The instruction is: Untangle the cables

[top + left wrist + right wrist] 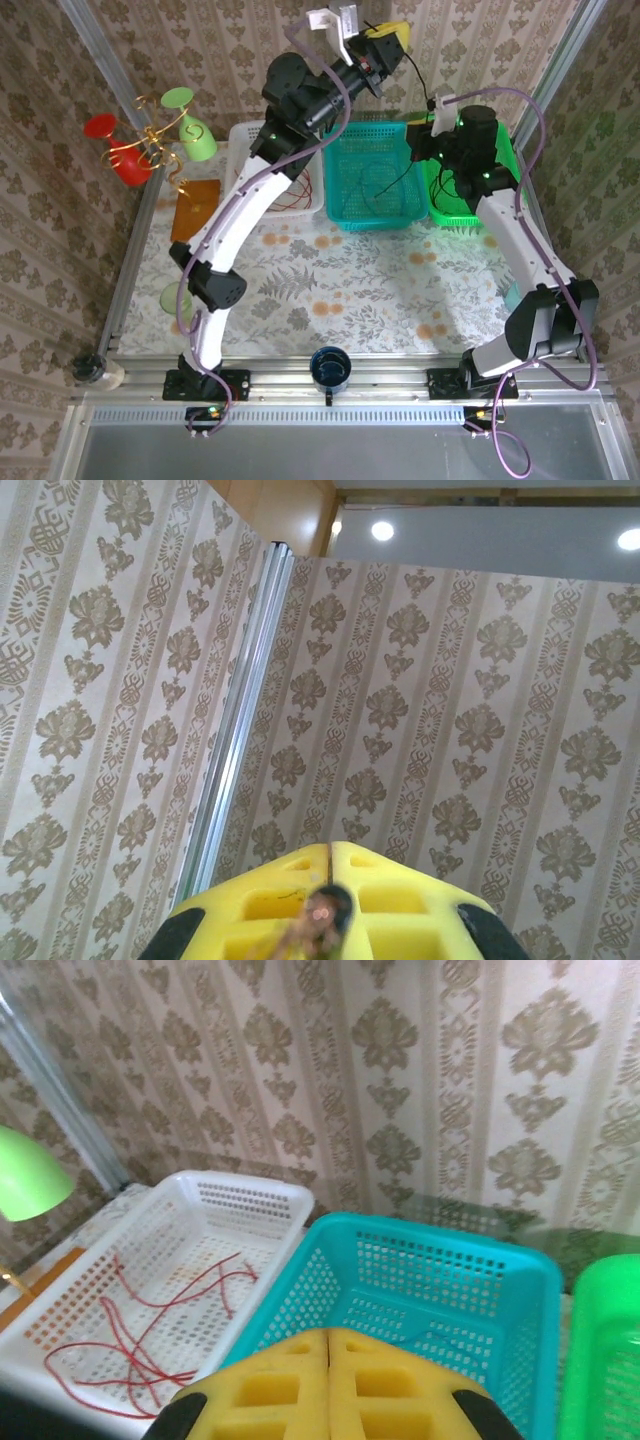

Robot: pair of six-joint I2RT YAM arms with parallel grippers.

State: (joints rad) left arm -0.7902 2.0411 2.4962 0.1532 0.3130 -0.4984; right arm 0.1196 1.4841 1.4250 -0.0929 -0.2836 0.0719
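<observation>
Cables (130, 1345): light, limp and thin; red loops lie in the white basket (250, 1185), and a black cable (392, 183) runs up from the teal basket (440, 1245).
My left jaws are closed, seemingly on its blurred end; my right jaws are closed on the cable too. Best held near an end.

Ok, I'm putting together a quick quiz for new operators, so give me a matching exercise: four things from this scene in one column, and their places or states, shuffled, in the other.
Things:
1 red cables
2 teal basket
3 green basket
4 left gripper

Places or states:
A between the other two baskets
B raised high and shut
C lying in the white basket
D the basket farthest right

Pairs: 1-C, 2-A, 3-D, 4-B.
</observation>
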